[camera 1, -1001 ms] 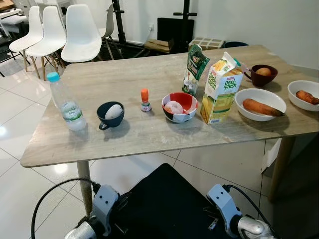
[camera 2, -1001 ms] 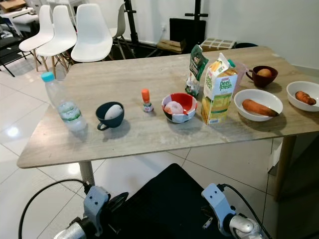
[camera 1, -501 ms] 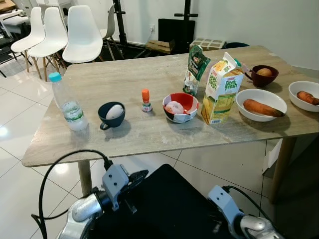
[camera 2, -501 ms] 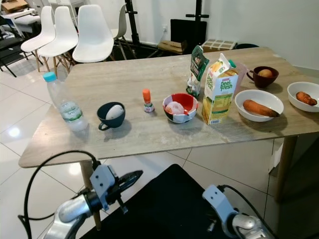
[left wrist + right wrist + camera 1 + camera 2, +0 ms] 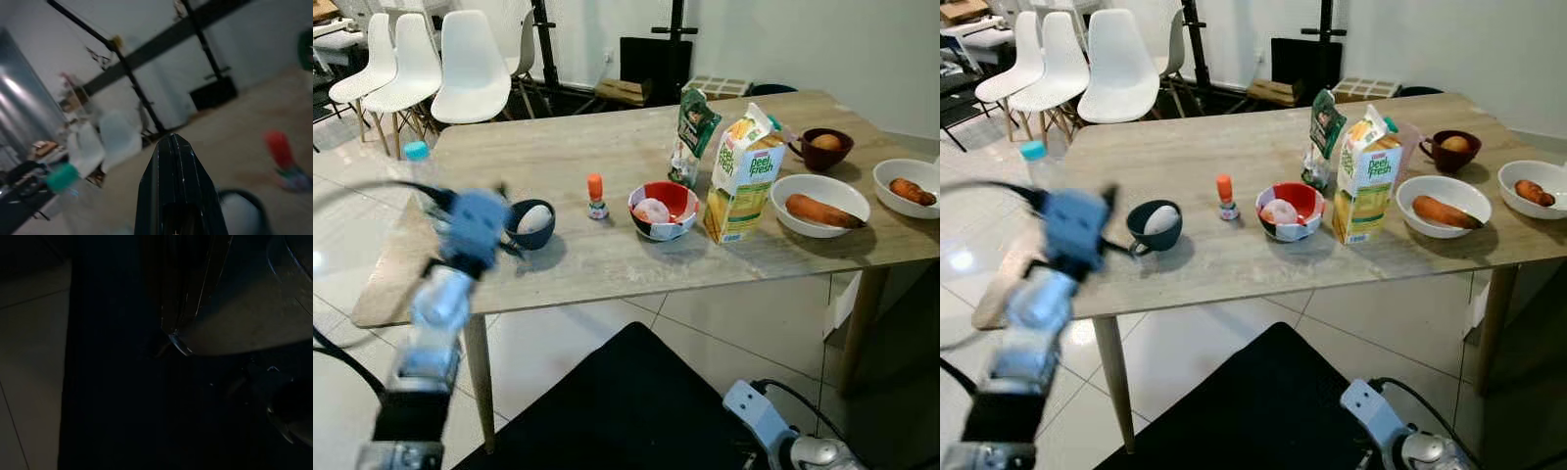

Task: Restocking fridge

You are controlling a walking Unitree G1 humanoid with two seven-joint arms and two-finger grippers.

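Note:
On the wooden table [image 5: 597, 262] stand a water bottle [image 5: 415, 157], a dark blue cup with an egg [image 5: 532, 223], a small orange-capped bottle [image 5: 596, 197], a red bowl [image 5: 665, 209], a Peel Fresh juice carton [image 5: 742, 176] and a green packet [image 5: 690, 135]. My left arm [image 5: 470, 230] is raised and blurred at the table's left end, between the bottle and the blue cup. The left gripper [image 5: 173, 142] is shut, with nothing in it, pointing over the table. My right arm [image 5: 773, 446] hangs low, and its wrist view is very dark.
At the table's right end sit a white bowl with a carrot [image 5: 820, 204], a maroon cup [image 5: 824, 148] and another white bowl [image 5: 908, 188]. White chairs [image 5: 470, 69] stand behind the table's left side. Tiled floor lies in front.
My left arm has swung up from below the table edge to well above the table top, beside the water bottle and the blue cup. The right arm has stayed low.

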